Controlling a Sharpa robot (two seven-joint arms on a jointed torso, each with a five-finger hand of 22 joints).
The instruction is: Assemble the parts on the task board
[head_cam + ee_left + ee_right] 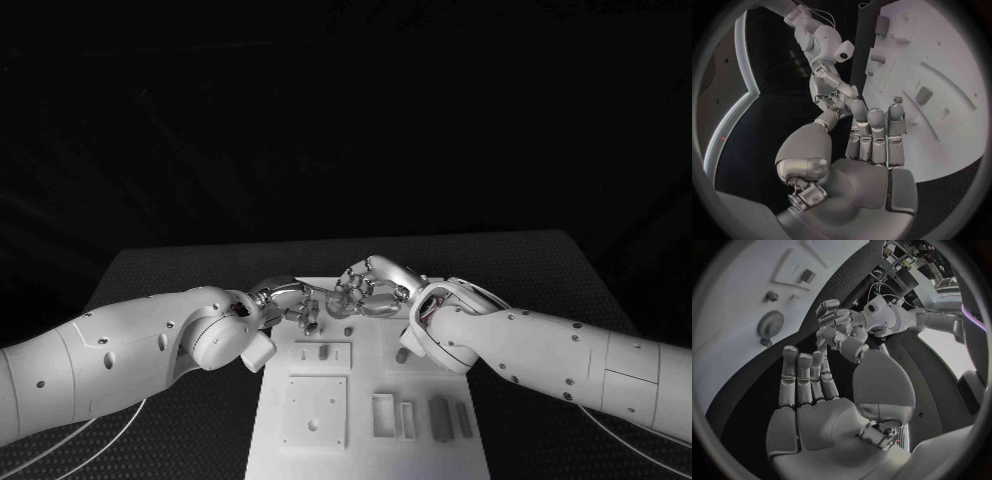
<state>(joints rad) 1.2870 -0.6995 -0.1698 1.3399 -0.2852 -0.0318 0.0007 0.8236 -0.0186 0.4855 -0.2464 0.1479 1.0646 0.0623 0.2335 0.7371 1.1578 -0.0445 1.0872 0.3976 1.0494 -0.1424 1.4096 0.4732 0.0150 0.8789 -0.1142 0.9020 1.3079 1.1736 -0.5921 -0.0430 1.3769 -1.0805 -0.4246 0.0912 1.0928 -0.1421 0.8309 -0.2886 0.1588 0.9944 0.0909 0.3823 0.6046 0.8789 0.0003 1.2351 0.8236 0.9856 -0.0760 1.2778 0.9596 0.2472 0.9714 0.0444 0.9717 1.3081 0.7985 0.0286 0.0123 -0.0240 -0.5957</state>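
The white task board runs down the middle of the table. My left hand and right hand meet above its far end, fingertips touching. In the left wrist view my left hand has straight fingers and a bare palm, its thumb against the right hand. My right hand looks the same in its own wrist view, thumb by the left hand. Whether a part sits between the fingertips is hidden. A gear and a small peg stand on the board.
Grey bar parts lie at the board's near right beside open slots. A square plate and a smaller block sit on its left half. Dark table mat surrounds the board.
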